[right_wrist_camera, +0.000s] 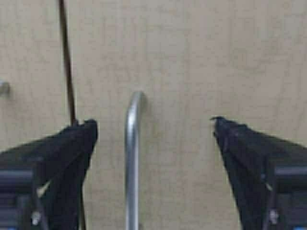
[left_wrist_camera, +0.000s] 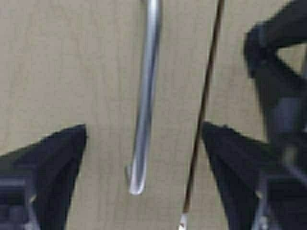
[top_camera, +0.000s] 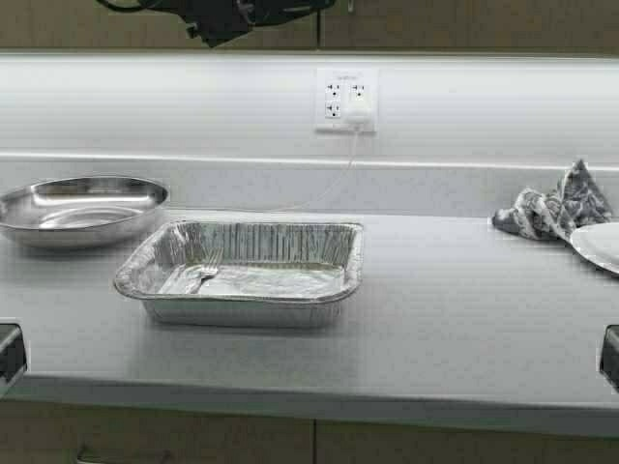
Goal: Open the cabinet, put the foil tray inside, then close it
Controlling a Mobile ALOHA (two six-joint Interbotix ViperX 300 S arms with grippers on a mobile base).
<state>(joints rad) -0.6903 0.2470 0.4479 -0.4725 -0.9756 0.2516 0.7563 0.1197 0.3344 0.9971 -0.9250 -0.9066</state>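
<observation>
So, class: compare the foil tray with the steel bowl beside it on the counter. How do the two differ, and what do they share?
The foil tray is rectangular, while the steel bowl is round. The foil tray has ribbed, slanted sides; the steel bowl is smooth and polished. A fork lies in the foil tray, whereas the steel bowl looks empty. The foil tray sits nearer the counter's front edge, the steel bowl farther back, to the robot's left. Both are shiny, shallow metal containers standing upright.

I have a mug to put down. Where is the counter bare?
Widest bare stretch: between the foil tray and the rag and plate at the right. A bare strip also runs along the counter's front edge. The left is crowded: steel bowl close beside the tray.
</observation>
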